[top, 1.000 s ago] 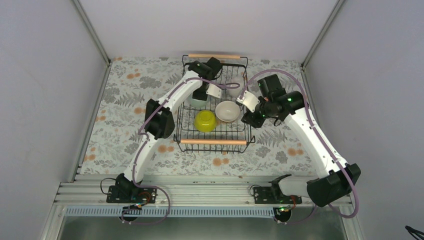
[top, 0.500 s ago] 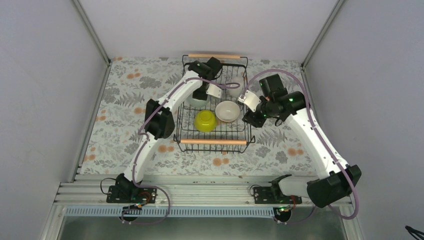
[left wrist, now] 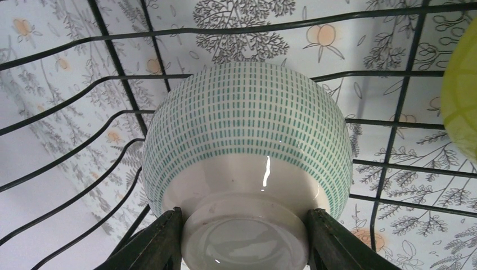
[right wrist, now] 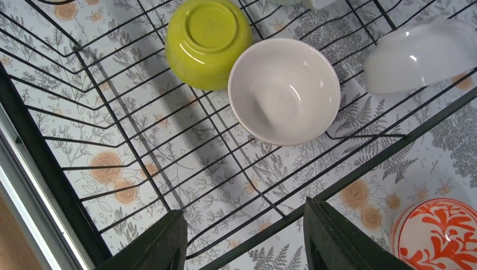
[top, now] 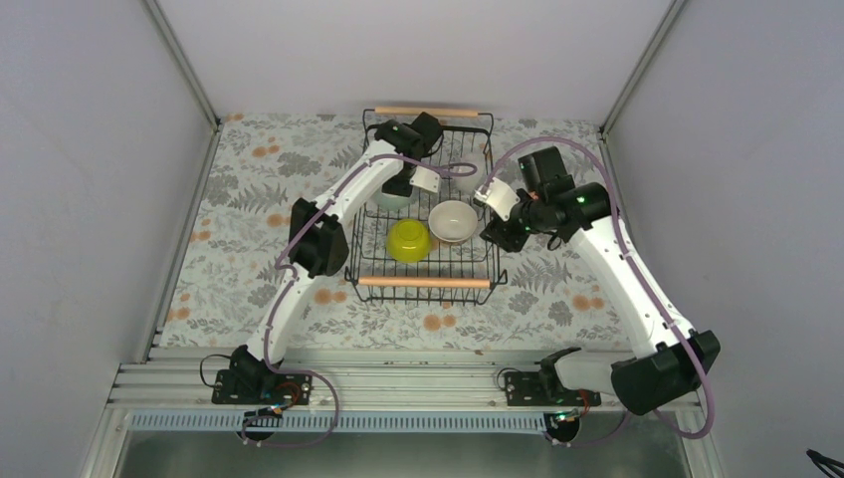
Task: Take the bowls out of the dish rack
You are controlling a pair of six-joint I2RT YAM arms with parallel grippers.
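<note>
Presently the left fingers [left wrist: 160, 244] grip the foot of the upturned green-patterned bowl [left wrist: 247, 129], far left in the dish rack [top: 425, 283]. A straight lift seems apt. Meanwhile the right fingers [right wrist: 332, 236] hang parted and empty over the rack's right rim, with the white bowl [right wrist: 284, 90] to their left.

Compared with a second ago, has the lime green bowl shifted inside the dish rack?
No. The lime green bowl keeps its gap from the near wooden handle of the dish rack.

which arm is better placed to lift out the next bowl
Left: the left gripper is closed on the foot of the upturned green-dashed bowl inside the dish rack. The right gripper hangs open over the rack's edge, holding nothing.
</note>
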